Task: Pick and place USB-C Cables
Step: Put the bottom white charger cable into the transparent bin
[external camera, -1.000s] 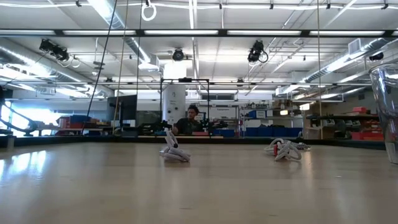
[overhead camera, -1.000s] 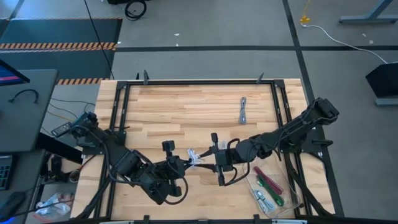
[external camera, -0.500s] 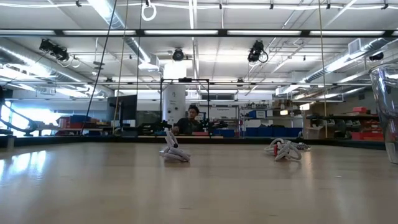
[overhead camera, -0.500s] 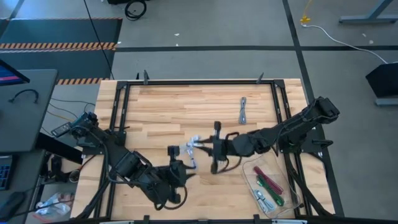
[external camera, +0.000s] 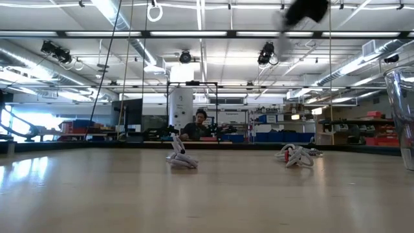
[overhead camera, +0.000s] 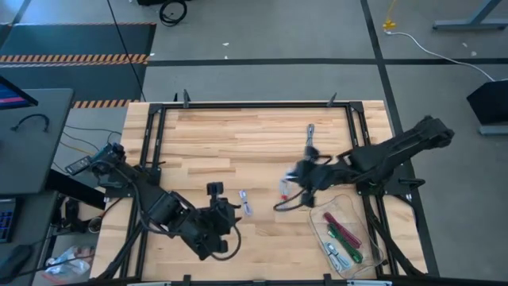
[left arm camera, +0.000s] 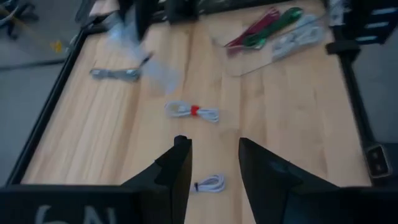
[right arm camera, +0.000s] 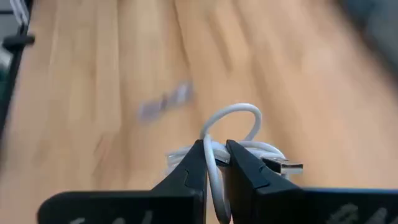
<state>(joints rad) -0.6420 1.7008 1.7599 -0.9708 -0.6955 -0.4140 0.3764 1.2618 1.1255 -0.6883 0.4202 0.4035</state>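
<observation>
The right gripper (right arm camera: pixel 214 163) is clamped on a white cable (right arm camera: pixel 233 134), a small coiled bundle pinched across its strands, with a loop standing up past the fingertips and a metal plug jutting out to one side. In the high view the right gripper (overhead camera: pixel 292 184) hangs above the table (overhead camera: pixel 214 143) with that cable (overhead camera: pixel 286 187) just at its tip; the clear tray (overhead camera: pixel 317 223) lies near, toward the table's front corner on the arm's own side.

Handling, as a judgement: the bundle is light and soft, and the loops flex rather than resist, so a pinch on a single strand could slip or let the coil unwind. The hold across several strands near the bundle's middle looks sound. The plug end is stiff and could catch on the tray wall.

The left gripper (left arm camera: pixel 214 163) hovers well above the table with its fingers apart and nothing between them. A small white cable (left arm camera: pixel 210 183) lies on the table directly between its fingertips, and a grey cable with a red tie (left arm camera: pixel 192 111) lies farther ahead. Another grey bundle (left arm camera: pixel 115 74) lies well beyond, near the table's edge. In the tray, the green cable (left arm camera: pixel 273 26) and a red-purple one (left arm camera: pixel 252 31) lie together.
</observation>
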